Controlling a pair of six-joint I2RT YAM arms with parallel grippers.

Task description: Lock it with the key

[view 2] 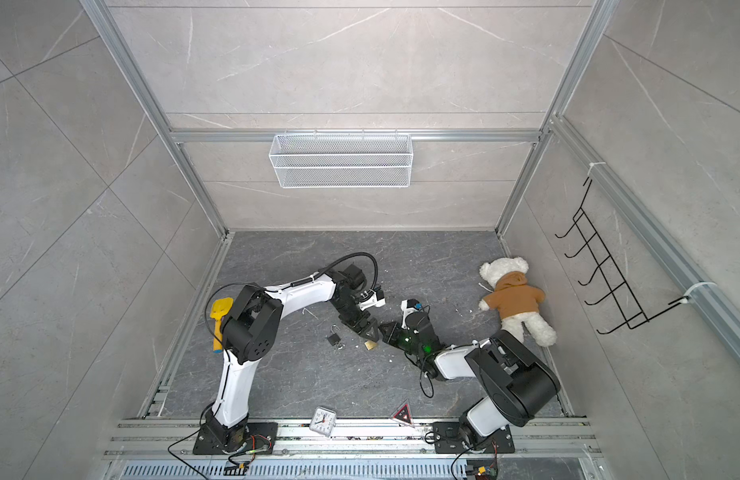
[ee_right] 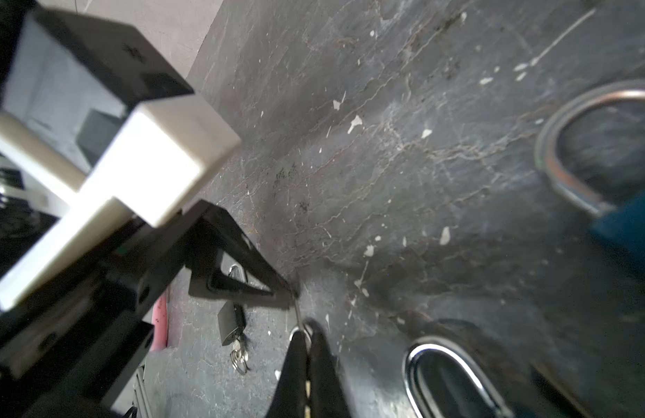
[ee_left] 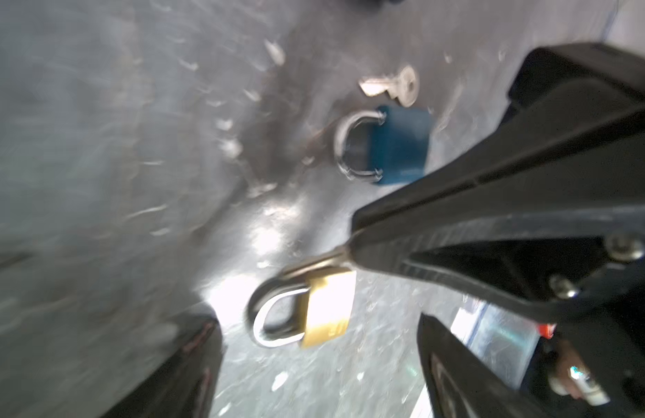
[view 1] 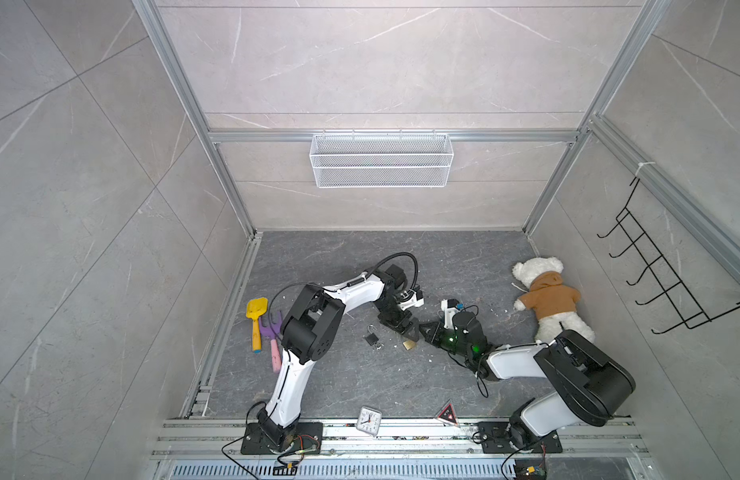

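Left hand [view 1: 404, 330] released, fingers spread wide either side of brass lock [ee_left: 328, 307], not touching it; right hand [ee_right: 305, 334] clenched on key [ee_left: 331, 256], tip close to left hand's near table [view 1: 360, 270] centre; key's free end seems to touch brass lock where shackle meets body; left wrist view blurred, cannot tell if lock rests on table or hangs from key; blue lock [ee_left: 400, 144] and loose key [ee_left: 393, 85] lie nearby; black lock [view 1: 371, 337] with keyring left of hands; bear [view 1: 546, 299] far right.
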